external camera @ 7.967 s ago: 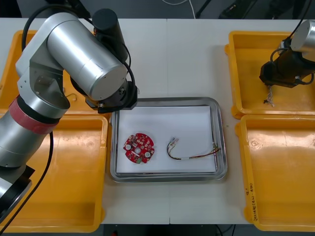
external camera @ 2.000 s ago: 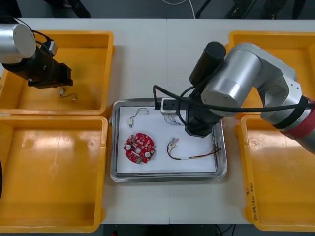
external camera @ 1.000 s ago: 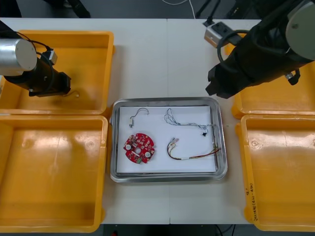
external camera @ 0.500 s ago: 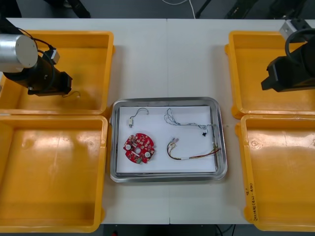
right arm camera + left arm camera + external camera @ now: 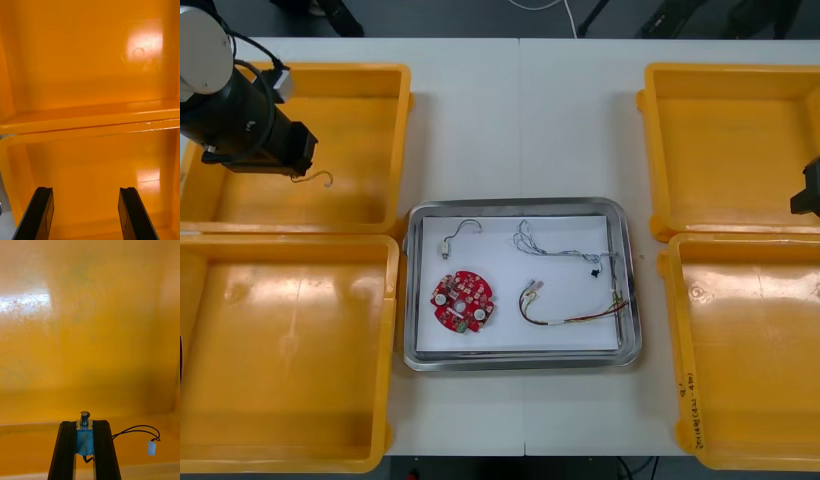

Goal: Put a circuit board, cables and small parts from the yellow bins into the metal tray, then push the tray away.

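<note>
Front view: the metal tray (image 5: 624,345) is parked mid-table, white inside, with a round red circuit board (image 5: 462,298) and thin cables (image 5: 570,321) in it. Bare table (image 5: 520,120) is seen past its far rim. The left gripper (image 5: 295,165) is held over the far left yellow bin (image 5: 355,125).

Right wrist view: the right gripper (image 5: 85,192) is spread wide over the glossy right yellow bins (image 5: 90,120).

Left wrist view: a small metal part (image 5: 84,429) is pinched between the fingers (image 5: 67,450), with a thin wire (image 5: 135,428) trailing off it.
</note>
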